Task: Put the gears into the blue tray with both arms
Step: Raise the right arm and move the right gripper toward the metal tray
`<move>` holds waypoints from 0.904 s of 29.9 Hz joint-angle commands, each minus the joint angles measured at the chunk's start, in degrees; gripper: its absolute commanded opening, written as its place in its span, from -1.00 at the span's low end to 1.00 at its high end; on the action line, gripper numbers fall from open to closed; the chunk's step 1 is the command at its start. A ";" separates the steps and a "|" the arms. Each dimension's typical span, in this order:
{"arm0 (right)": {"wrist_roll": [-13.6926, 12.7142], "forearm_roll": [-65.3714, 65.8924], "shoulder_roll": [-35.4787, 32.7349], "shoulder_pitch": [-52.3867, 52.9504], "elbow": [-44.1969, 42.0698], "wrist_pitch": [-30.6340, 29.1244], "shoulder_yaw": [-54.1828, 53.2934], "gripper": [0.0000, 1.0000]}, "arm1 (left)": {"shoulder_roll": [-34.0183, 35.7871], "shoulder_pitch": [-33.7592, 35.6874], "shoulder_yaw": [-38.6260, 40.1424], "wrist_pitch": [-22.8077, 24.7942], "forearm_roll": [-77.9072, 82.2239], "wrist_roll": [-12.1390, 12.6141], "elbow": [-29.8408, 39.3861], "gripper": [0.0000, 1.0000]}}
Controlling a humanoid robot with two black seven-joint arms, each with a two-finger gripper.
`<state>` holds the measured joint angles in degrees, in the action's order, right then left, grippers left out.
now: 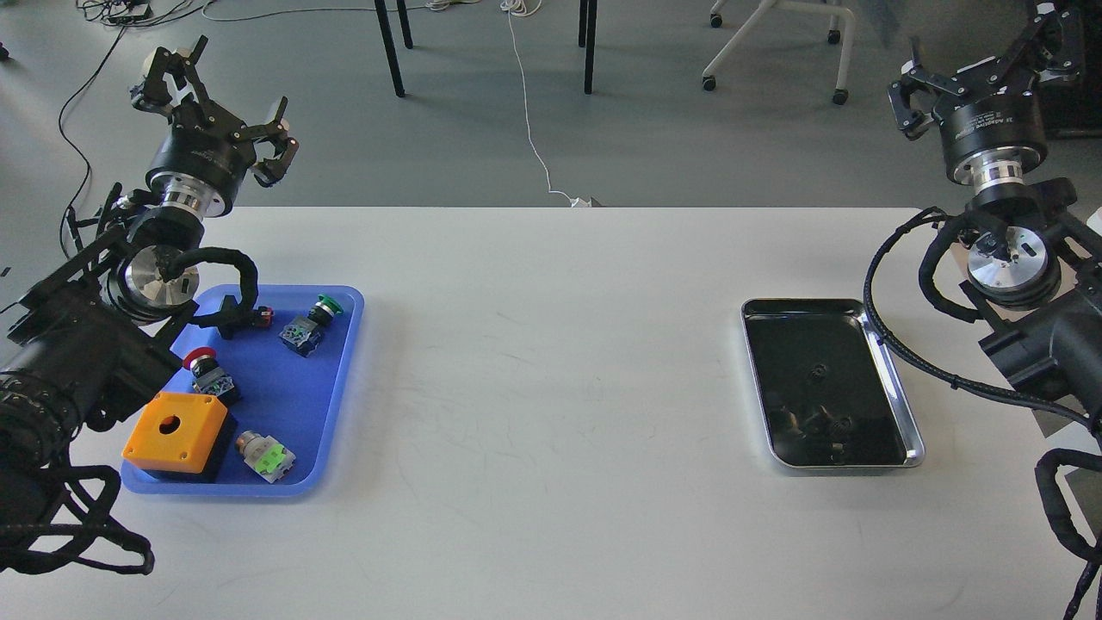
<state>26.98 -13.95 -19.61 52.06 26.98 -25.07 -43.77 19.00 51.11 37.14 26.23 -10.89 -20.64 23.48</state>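
- Low on the right side of the frame sits the steel tray point(911, 430), shiny at the rim and dark inside. The gears point(818, 372) lie in it as tiny dark specks: one near the middle and a few more lower down, close to the near rim. They are hard to tell from the dark floor, so I cannot count them for sure.
- Low on the left side sits the blue tray point(340, 387). It holds an orange box point(176, 432), a red button switch point(207, 370), a green button switch point(312, 323) and a small grey switch with a green part point(265, 455). I see no gear in it.
- Between the two trays is bare white table point(551, 387). The trays are well apart.
- Up in the top right corner hangs the right gripper point(981, 73). Its fingers are spread wide and hold nothing. The gears lie down and to the left of it, and I judge it to be the nearer arm by far.
- Up in the top left hangs the left gripper point(215, 108), fingers spread too, holding nothing. It sits above the far end of the blue tray.
- I think the right arm should reach down for a gear first.
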 commanded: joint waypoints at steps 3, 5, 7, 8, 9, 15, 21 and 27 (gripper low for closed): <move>0.01 0.07 -0.34 -0.02 0.27 -0.15 -0.09 0.98 | -0.19 -0.13 -1.01 0.05 0.52 -0.28 -0.10 0.96; -0.08 0.15 -0.34 -0.03 0.27 -0.50 0.00 0.98 | 0.07 -0.05 -0.93 -0.56 0.52 0.07 -0.19 0.96; -0.26 0.16 -0.43 0.06 0.44 -0.68 0.00 0.99 | 0.16 0.30 -1.01 -0.56 0.61 0.07 -0.19 0.96; -0.43 0.33 -0.51 0.32 0.62 -0.86 0.08 0.98 | 0.25 0.30 -1.01 -0.74 0.61 -0.01 -0.28 0.96; -0.52 0.42 -0.69 0.68 1.14 -0.86 0.26 0.98 | 0.25 0.13 -1.10 -0.74 0.61 -0.19 -0.28 0.96; -0.52 1.73 -5.52 5.41 4.14 0.20 5.78 0.98 | 0.42 -0.31 -1.01 -0.21 0.70 -0.36 -0.28 0.96; -0.35 4.81 -8.51 19.64 5.36 -0.50 28.61 0.98 | 3.58 0.48 -0.66 0.14 0.70 0.34 -0.19 0.96; -0.35 8.84 -9.48 34.31 8.26 -2.93 52.24 0.98 | 4.20 1.80 -0.84 0.23 0.70 0.34 0.34 0.96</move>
<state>26.67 -8.38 -28.85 79.70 33.79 -27.37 -3.34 23.02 52.53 36.35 26.41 -10.21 -20.23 23.63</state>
